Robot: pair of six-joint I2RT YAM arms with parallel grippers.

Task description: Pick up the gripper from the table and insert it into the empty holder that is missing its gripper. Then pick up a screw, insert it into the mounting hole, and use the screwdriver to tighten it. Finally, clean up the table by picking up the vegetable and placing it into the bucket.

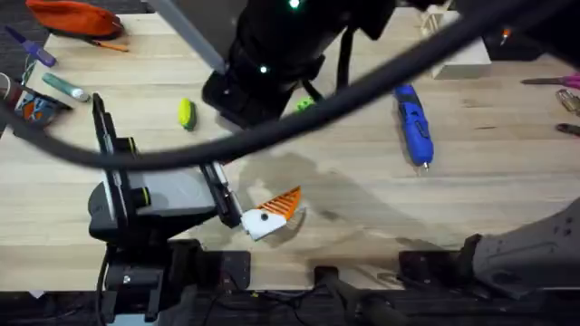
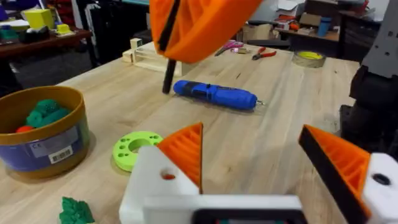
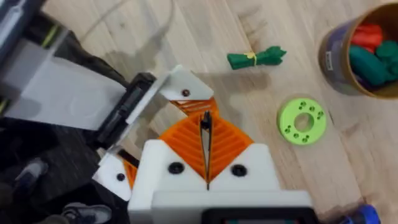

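Note:
My left gripper [image 2: 252, 134] stands open near the table's front edge [image 1: 272, 210]. One of its fingers is the white holder [image 2: 149, 180], with the orange gripper [image 2: 185, 152] seated in it and a small mounting hole in its side. Higher up and ahead of the holder [image 3: 180, 84] my right gripper [image 3: 206, 124] is shut on a thin black screw [image 2: 168, 78] that points down. The blue screwdriver [image 1: 412, 122] lies on the table to the right [image 2: 214, 95]. The mustard bucket [image 2: 40, 130] holds green and red pieces. The green vegetable [image 3: 255, 58] lies on the wood near it.
A green round disc with holes [image 2: 134, 149] lies between the bucket and the left gripper. A small yellow-green object [image 1: 186, 113] sits at left centre. A wooden block [image 1: 458, 59], pliers [image 2: 264, 54] and a tape roll [image 2: 309, 58] are at the back right. The raised right arm [image 1: 272, 54] is a dark shape over the table's middle.

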